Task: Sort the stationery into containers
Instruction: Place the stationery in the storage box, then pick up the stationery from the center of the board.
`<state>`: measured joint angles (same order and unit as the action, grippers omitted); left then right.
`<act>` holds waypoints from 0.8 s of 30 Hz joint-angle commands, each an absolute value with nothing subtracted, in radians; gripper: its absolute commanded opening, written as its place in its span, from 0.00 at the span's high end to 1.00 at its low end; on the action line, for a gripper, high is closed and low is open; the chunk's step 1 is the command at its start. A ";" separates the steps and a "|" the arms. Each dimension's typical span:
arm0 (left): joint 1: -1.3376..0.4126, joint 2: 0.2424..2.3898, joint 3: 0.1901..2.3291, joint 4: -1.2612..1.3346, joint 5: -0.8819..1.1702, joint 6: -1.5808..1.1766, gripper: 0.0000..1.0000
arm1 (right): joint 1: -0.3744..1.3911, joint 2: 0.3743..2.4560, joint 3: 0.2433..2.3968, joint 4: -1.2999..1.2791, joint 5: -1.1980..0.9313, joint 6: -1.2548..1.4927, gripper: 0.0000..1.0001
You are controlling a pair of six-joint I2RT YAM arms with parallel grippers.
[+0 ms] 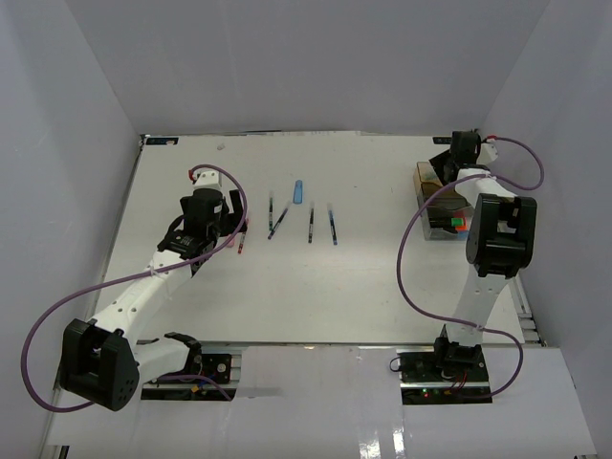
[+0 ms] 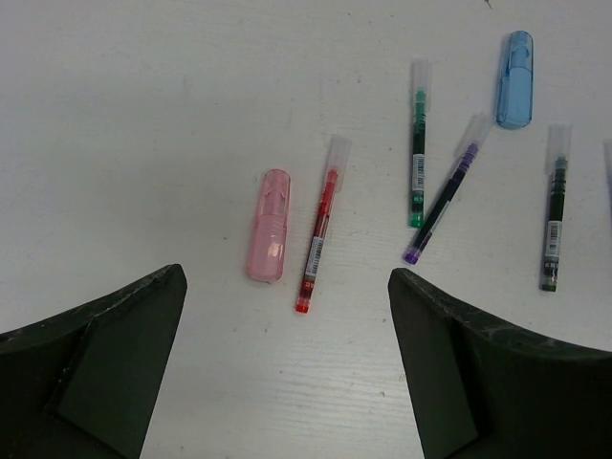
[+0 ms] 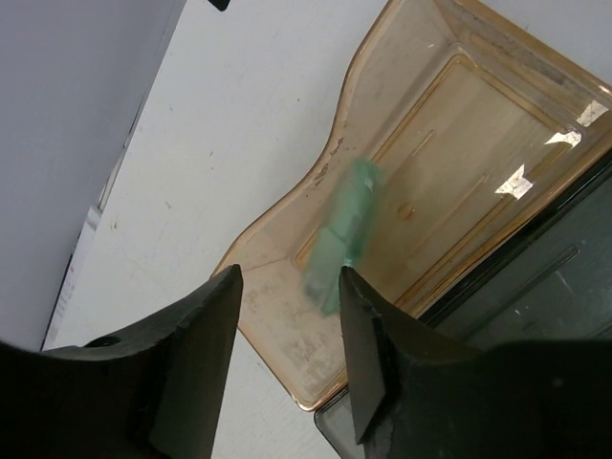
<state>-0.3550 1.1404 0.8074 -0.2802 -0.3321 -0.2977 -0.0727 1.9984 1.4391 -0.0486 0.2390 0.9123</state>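
Two arms are mine, and they work on a flat white table (image 1: 363, 277) with pale grey walls (image 1: 316, 57) on three sides.

My left gripper (image 2: 287, 277) is open wide and holds nothing. It hangs well above the table. A pink piece (image 2: 269, 239) and a red pen (image 2: 320, 229) lie just in front of it, side by side and not touching. Farther out lie a green pen (image 2: 418, 153) and a purple pen (image 2: 445, 196), close together at their near ends. Past them are a dark pen (image 2: 553, 215) and a blue piece (image 2: 514, 79). One more pen (image 1: 332, 223) lies at the right end of that row.

My right gripper (image 3: 287, 282) is at the far right corner, over the amber tray (image 3: 459, 124). Its fingers are partly apart. A mint piece (image 3: 344, 234) shows as a blur at the tips, close to one finger, with a gap on its other side. I am not squeezing it. It is above the amber tray.

I count five thin pens, three pastel pieces and three trays. Past a dark tray beside the amber one sits the clear tray, nearer my base. It has markers (image 1: 457, 222) in it, too small to count.
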 commanded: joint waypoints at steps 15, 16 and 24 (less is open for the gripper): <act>-0.342 1.230 0.856 -0.308 -0.342 -0.310 0.02 | -0.058 1.637 1.267 0.002 0.154 0.570 0.12; -0.339 1.242 0.859 -0.311 -0.338 -0.310 0.02 | -0.054 1.602 1.246 0.002 0.141 0.539 0.11; -0.259 1.403 0.893 -0.328 -0.279 -0.319 0.02 | 0.052 1.194 0.872 0.034 -0.078 0.371 0.05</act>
